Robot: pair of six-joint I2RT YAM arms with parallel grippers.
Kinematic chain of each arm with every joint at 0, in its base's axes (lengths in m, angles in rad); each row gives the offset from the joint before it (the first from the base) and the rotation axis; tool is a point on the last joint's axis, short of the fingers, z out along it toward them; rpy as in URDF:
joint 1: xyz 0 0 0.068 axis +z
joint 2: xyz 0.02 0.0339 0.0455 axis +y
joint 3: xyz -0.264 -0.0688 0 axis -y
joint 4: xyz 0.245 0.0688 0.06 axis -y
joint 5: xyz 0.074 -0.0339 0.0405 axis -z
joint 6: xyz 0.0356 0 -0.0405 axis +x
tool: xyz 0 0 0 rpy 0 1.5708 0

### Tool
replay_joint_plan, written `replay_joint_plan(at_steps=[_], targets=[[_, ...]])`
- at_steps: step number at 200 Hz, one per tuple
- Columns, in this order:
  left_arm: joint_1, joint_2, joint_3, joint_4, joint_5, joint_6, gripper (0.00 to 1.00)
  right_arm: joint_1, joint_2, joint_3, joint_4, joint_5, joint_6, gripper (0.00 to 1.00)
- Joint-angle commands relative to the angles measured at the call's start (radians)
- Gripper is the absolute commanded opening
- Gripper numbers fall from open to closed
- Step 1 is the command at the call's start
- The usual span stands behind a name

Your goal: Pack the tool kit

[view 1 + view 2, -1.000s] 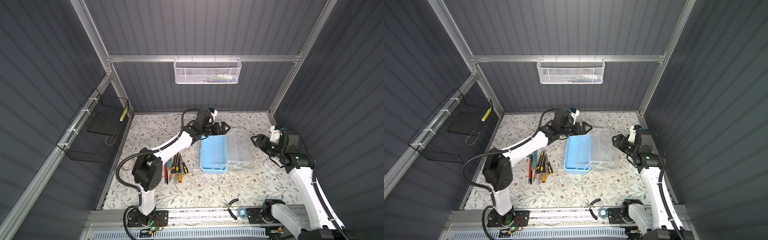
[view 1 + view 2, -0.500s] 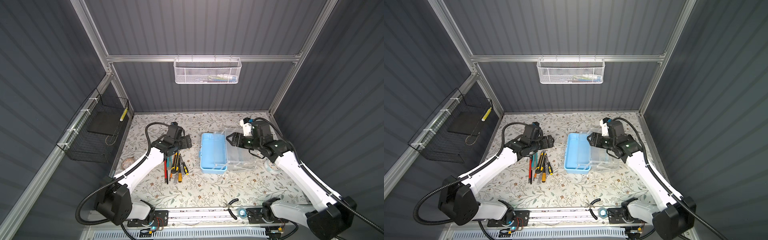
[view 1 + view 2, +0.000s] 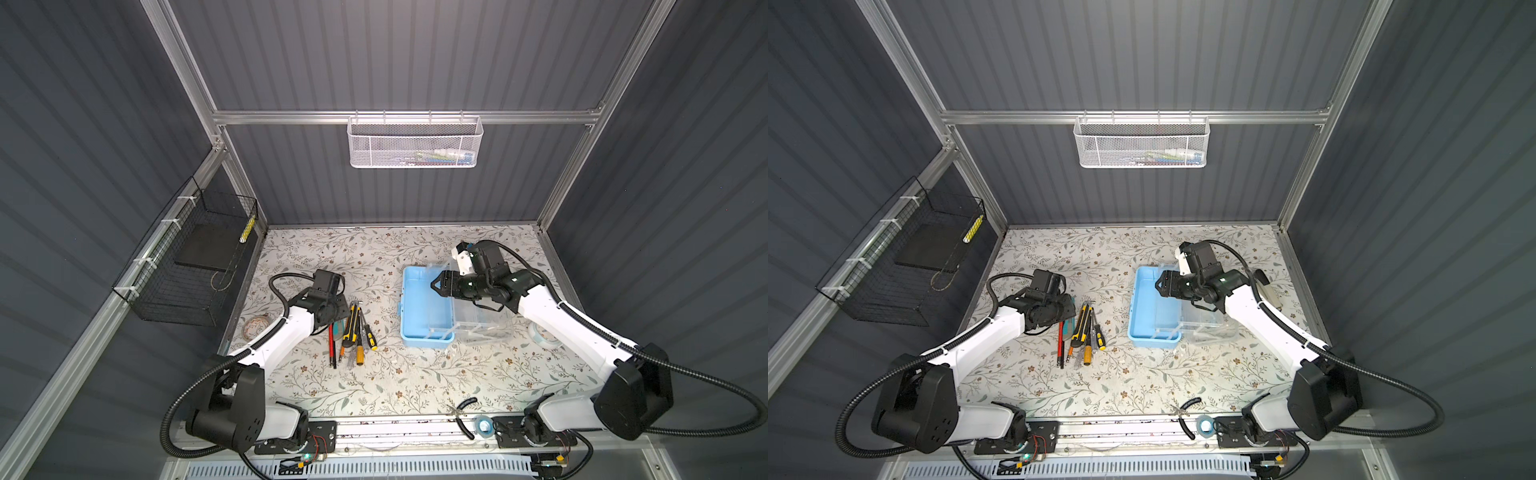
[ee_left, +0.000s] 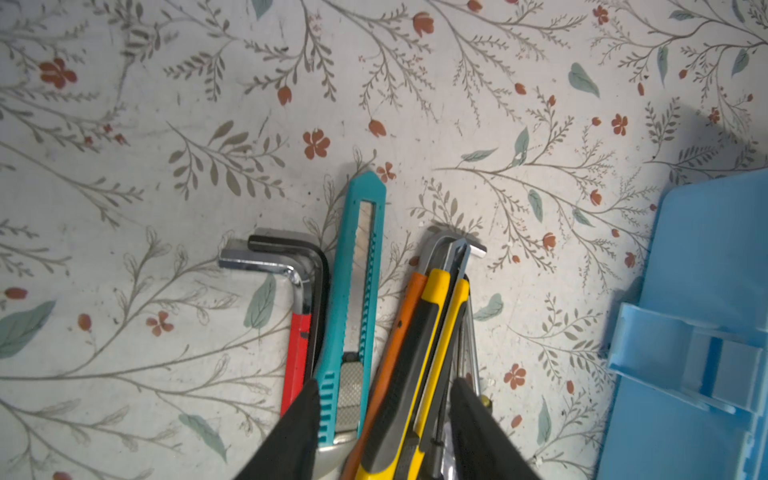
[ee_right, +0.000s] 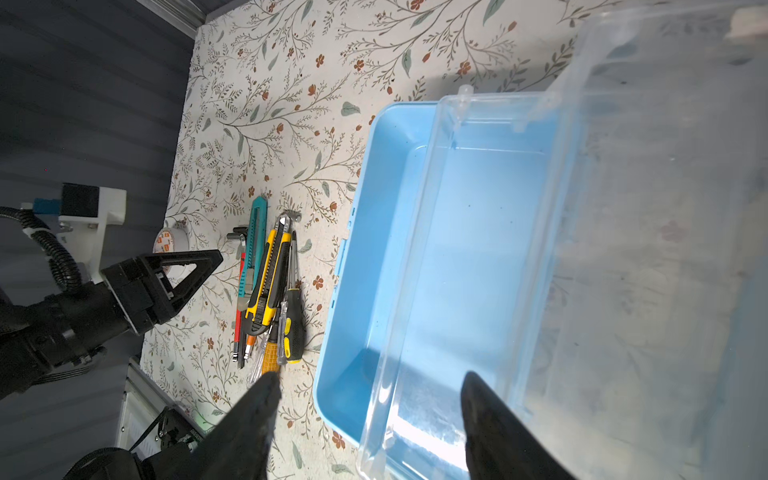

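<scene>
Both arms have swung round since a second ago. The left gripper (image 3: 337, 313) has left the far edge of the tool kit box (image 3: 415, 299) and come over the loose tools, and the right gripper (image 3: 437, 285) has crossed in from the right side to hang over the box.

That light-blue box sits just right of centre on the floral table (image 3: 374, 374). It is open and its base looks empty. A clear tray (image 5: 478, 249) rests partly over the base, and the clear lid (image 5: 665, 208) lies folded out beyond it. The right gripper's jaws stand apart above the box's near rim and the tray edge, grasping nothing that I can see.

Left of the box, well apart from it, the tools lie bunched side by side: a teal utility knife (image 4: 361, 291), a yellow-and-black utility knife (image 4: 419, 345), a red-sleeved hex key (image 4: 299, 332), an orange-handled tool (image 4: 399, 332) and screwdrivers (image 5: 295, 320). In the left wrist view the left gripper's jaws stand apart, straddling the two knives. Whether they press on anything yet I cannot tell.

I judge packing barely begun: the box is opened, but no tool is inside. Every tool has yet to be lifted across, and then the lid must be closed.

A tape roll (image 3: 254, 326) lies near the table's left edge.
</scene>
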Motion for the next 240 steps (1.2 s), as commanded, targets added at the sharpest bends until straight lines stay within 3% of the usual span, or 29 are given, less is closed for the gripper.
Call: replay_joint_plan(at_steps=[1, 45, 147, 240], targets=[[0.011, 0.022, 0.008, 0.0, -0.004, 0.012, 0.49, 0.007, 0.008, 0.032, 0.013, -0.01, 0.008, 0.69], [0.064, 0.032, -0.029, -0.042, -0.01, -0.002, 0.36, 0.006, 0.017, 0.013, 0.034, -0.022, 0.016, 0.67], [0.108, 0.126, -0.088, 0.024, 0.025, 0.017, 0.33, 0.006, 0.048, -0.021, 0.063, -0.035, 0.026, 0.66], [0.111, 0.087, -0.099, 0.011, 0.01, 0.028, 0.33, 0.007, 0.086, -0.018, 0.069, -0.057, 0.027, 0.65]])
